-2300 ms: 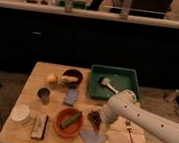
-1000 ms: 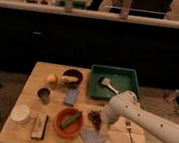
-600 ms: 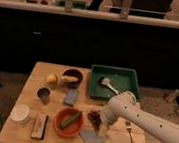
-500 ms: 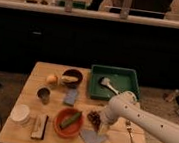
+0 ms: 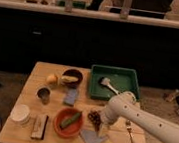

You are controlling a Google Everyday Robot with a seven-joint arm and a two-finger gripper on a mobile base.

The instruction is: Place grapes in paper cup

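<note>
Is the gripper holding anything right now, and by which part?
Cannot be told: the gripper is down right beside the grapes, but the arm hides any contact.

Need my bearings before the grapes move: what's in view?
Wooden table: one, brown, centre.
Dark reddish bunch of grapes: one, table's front right.
White ribbed paper cup: one, front left corner.
Dark rectangular block: one, beside paper cup.
Orange-red bowl: one, front centre.
Dark grey metal cup: one, left middle.
Yellow-orange round fruit: one, back left.
Dark brown bowl: one, beside that fruit.
Green tray: one, back right.
Blue-grey sponge: one, centre.
Blue-grey cloth: one, front edge.
White robot arm's gripper: one, at the grapes.
</note>
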